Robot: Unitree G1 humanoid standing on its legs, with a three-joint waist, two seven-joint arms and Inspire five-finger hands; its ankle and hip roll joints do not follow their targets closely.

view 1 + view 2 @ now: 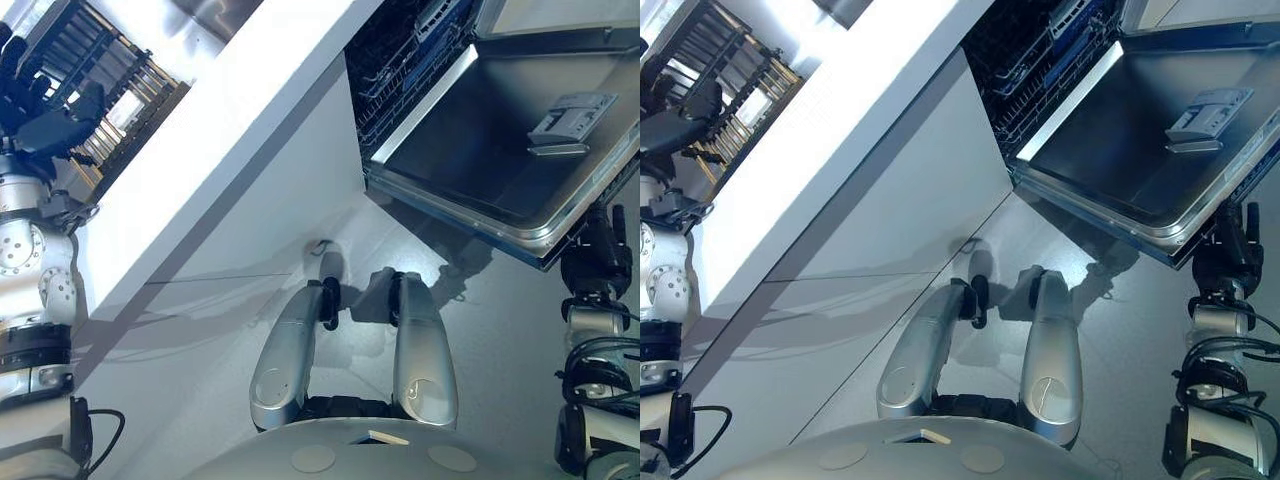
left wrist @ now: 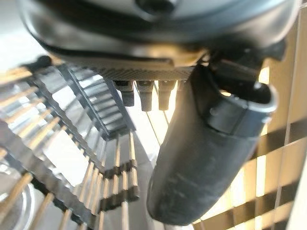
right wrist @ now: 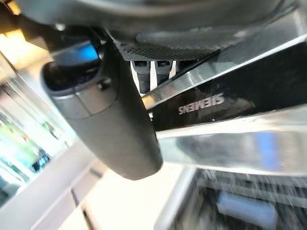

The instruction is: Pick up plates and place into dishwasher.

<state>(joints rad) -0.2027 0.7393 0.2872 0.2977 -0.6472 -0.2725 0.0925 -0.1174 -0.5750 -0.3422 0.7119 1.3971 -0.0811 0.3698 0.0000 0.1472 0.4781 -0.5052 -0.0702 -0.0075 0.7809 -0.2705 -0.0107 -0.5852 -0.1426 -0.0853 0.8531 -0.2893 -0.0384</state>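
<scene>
Left hand [image 1: 45, 110] sat upper left over the wooden dish rack [image 1: 130, 100], fingers loosely extended, empty; right hand [image 1: 598, 250] under dishwasher door [image 1: 500, 150] edge, fingers unreadable

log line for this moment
left hand: over wooden dish rack, open | right hand: under open steel dishwasher door | plates: none held

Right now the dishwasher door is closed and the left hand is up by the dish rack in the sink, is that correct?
Not quite: the dishwasher door is open, folded down, as the left eye view shows. The left hand is indeed up by the dish rack in the sink.
</scene>
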